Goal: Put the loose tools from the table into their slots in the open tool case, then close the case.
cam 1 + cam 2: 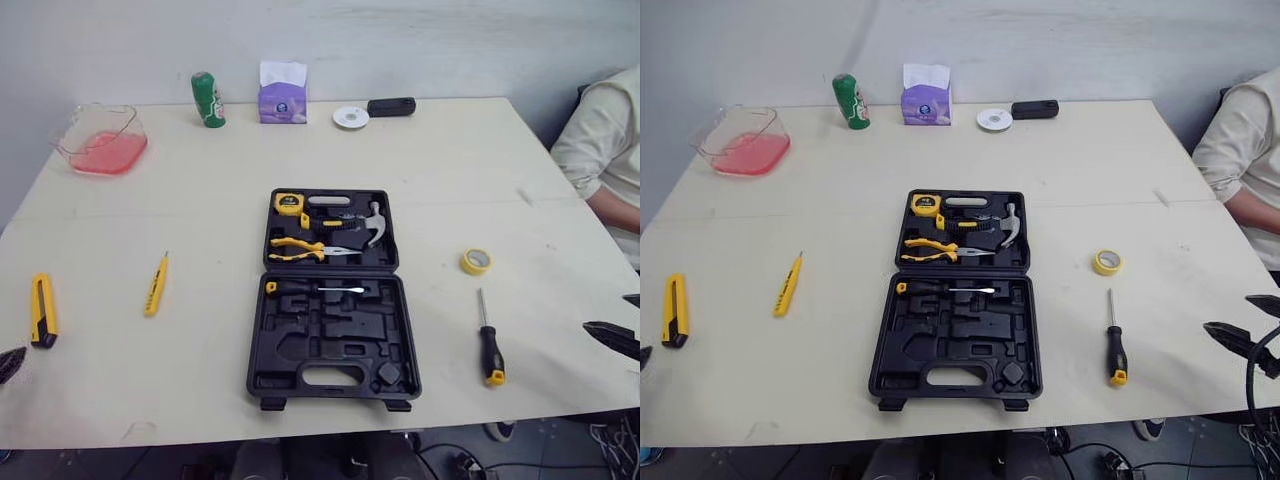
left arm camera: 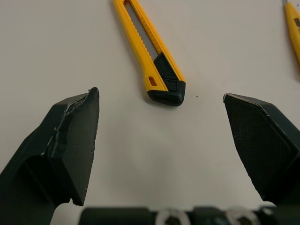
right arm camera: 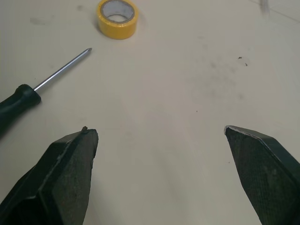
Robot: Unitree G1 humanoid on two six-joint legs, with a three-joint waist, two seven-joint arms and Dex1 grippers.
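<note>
An open tool case (image 1: pixel 330 332) is seen at the middle of the table (image 1: pixel 200 220), nearer the front edge, with its lid laid flat toward the back. A tape measure (image 1: pixel 289 203), a hammer (image 1: pixel 372 225) and pliers (image 1: pixel 305 248) are seated in the far half, and a thin screwdriver (image 1: pixel 315 288) is seated along the hinge side of the near half; the other slots there are unfilled.

Four loose things are left on the table. A yellow knife (image 1: pixel 42 310) is found at the left edge, and a small yellow tool (image 1: pixel 155 285) lies between it and the case. A black-handled screwdriver (image 1: pixel 488 340) lies toward the right edge, with a roll of yellow tape (image 1: pixel 476 261) near its tip.

The left gripper (image 2: pixel 160 95) is held low over the table just beside the knife's black end, its fingers spread wide apart and nothing gripped. The right gripper (image 3: pixel 160 130) is held over bare table near the front right corner, fingers likewise apart.
</note>
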